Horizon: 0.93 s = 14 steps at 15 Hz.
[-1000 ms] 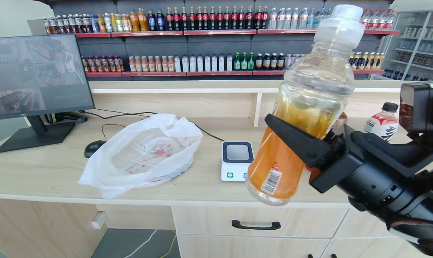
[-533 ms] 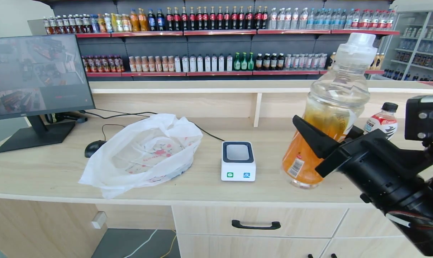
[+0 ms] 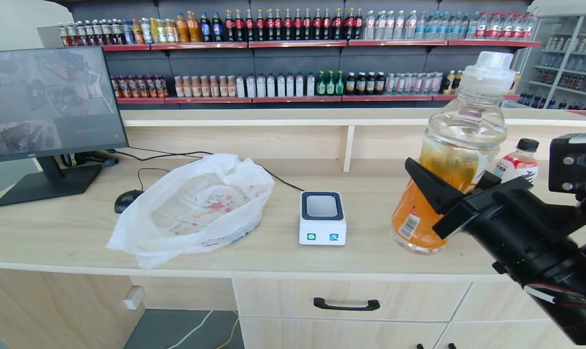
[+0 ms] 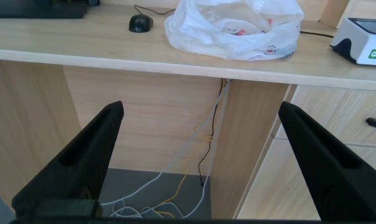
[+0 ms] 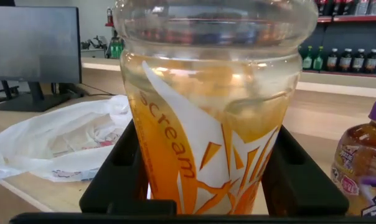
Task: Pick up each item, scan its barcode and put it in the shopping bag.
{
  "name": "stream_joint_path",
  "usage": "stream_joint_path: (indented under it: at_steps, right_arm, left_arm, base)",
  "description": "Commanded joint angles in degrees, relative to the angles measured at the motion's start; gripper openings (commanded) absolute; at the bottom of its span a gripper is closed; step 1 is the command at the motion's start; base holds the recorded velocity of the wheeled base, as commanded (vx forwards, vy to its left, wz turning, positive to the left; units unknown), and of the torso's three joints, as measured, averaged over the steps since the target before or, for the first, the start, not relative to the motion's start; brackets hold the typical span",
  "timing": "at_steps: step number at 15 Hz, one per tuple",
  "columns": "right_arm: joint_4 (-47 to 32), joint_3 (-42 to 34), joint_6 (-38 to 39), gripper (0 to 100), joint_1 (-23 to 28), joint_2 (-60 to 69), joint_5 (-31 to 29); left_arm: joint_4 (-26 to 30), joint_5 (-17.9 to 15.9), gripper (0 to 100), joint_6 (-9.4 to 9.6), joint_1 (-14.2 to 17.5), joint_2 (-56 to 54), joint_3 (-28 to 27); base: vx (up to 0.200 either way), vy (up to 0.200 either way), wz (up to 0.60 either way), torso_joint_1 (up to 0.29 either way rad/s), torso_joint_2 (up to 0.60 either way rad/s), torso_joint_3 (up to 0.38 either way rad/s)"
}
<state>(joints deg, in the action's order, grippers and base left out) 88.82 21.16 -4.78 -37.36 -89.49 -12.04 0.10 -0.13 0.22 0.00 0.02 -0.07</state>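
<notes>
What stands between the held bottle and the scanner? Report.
Nothing visible does. The orange drink bottle in the right gripper is right of the barcode scanner, bare counter between them; the shopping bag lies beyond the scanner.

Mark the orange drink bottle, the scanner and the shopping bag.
orange drink bottle (image 3: pixel 412 206), head view, on the orange lower body beside the barcode label
scanner (image 3: pixel 321 207), head view, on the dark scan window on top
shopping bag (image 3: pixel 196 208), head view, on the crumpled white plastic at its middle
</notes>
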Motion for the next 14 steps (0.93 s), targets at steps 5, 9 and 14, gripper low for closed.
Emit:
stream_joint_path:
  at_steps: [5,9,14]
  right_arm:
    - [0.8,0.5,0.2,0,0.6,-1.7,0.0]
    - [0.9,0.1,0.4,0,0.7,-1.9,0.0]
    - [0.9,1.9,0.2,0,0.6,-2.9,-0.2]
  left_arm:
    - [0.0,0.0,100,0.04,0.0,0.0,0.0]
    - [0.0,0.0,100,-0.04,0.0,0.0,0.0]
    - [0.0,0.0,100,-0.22,0.1,0.0,0.1]
  base:
    - [0.000,0.000,0.00,0.000,0.00,0.000]
    - [0.000,0.200,0.00,-0.003,0.00,0.004]
    - [0.000,0.200,0.00,0.007,0.00,0.003]
